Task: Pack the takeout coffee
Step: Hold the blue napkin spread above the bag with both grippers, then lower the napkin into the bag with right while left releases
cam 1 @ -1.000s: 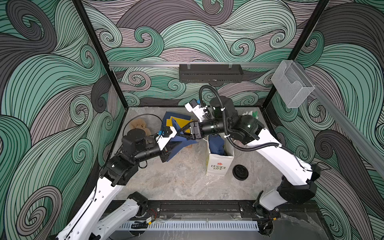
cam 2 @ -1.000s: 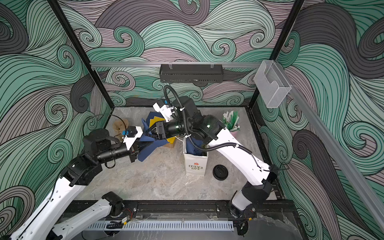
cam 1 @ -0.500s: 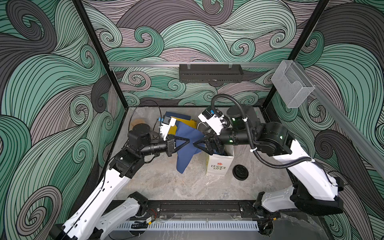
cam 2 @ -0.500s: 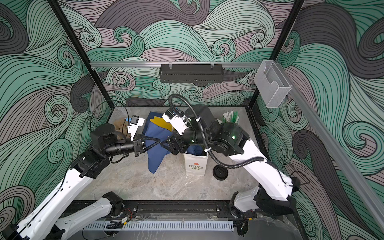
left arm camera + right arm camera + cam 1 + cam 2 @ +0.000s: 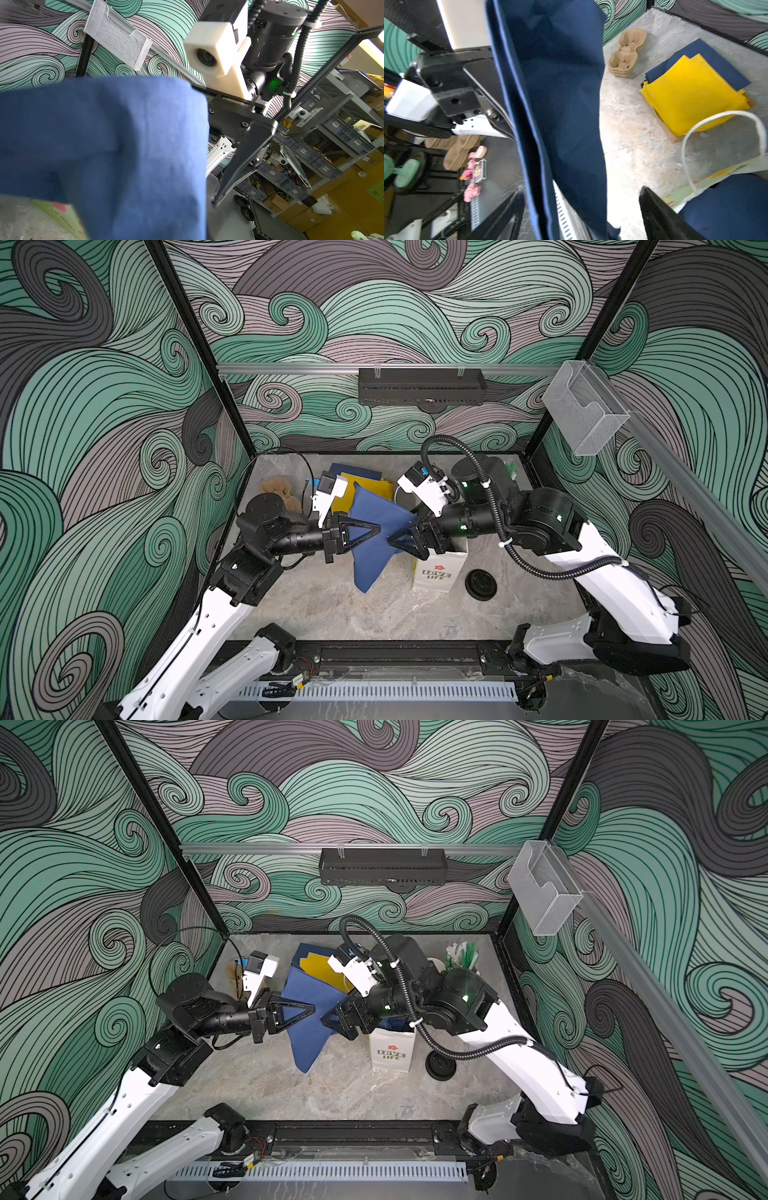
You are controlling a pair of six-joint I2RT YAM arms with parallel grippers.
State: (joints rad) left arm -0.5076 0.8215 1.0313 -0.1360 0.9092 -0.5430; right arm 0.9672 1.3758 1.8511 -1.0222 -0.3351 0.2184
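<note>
Takeout coffee does not show in any view: you will find no lidded cup on the bare table (image 5: 332,614). I cannot tell whether the cups sit hidden inside the white paper bag (image 5: 434,576) or behind the arms. The bag stands upright under the right arm, and navy fabric (image 5: 726,205) fills its mouth.

What you have in hand is a navy cloth napkin (image 5: 372,568), raised between the two arms with its lower end hanging toward the table. Your left gripper (image 5: 379,528) is clamped on it near the top. Your right gripper (image 5: 581,189) faces it with its jaws wide apart; the cloth hangs down between them, and neither jaw presses on it. So the left gripper alone carries the napkin.

The step looks like adding a napkin to the bag, not handling the cups. Further off lie a stack of yellow and navy napkins (image 5: 691,99), the pulp cup carriers (image 5: 627,54) and a loose black lid (image 5: 481,584) just beside the bag.

For the next move, you would first need the right gripper to close on the napkin and the left to let go. Then bring the napkin to the bag's mouth with the right gripper. The cloth is limp and will swing, and the bag is light, so a sideways drag on its rim or its handle (image 5: 691,133) could tip it.
</note>
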